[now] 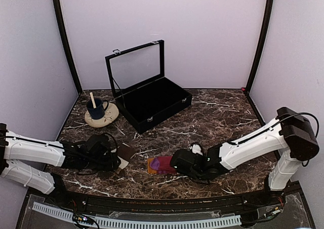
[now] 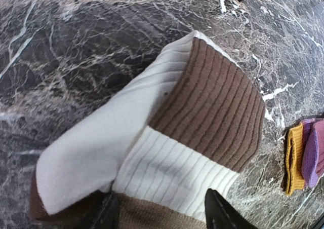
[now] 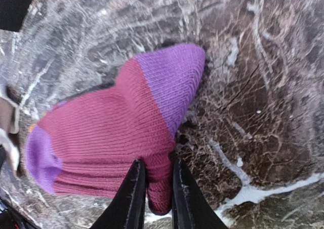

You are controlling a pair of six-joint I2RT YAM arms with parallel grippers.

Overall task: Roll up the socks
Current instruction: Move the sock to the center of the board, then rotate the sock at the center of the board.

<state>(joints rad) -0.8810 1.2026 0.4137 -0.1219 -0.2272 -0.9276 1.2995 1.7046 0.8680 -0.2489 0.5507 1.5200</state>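
The pink sock [image 3: 116, 132] lies flat on the marble table [image 1: 223, 117], near the front edge and a little right of centre. Its purple toe points away from the right gripper [image 3: 156, 164], and its orange cuff faces the other arm. The right gripper's fingers are nearly together and pinch a fold of the sock's near edge, so the sock's length runs forward and off to one side of them.

The cream sock [image 2: 167, 138] (the one with the brown band) sits just to the left, apart from the pink one. It looks folded over on itself, and its length runs away from the left gripper [image 2: 162, 203]. The left gripper's fingers stand wide on either side of the sock's near end. Whether they press the cloth or only straddle it, I cannot tell.

Each arm has its own sock right at its fingertips — right on pink, left on cream. Any rolling would have to run along each sock's length, away from the fingers.

The black case [image 1: 152, 105] stands well behind, out of the way.
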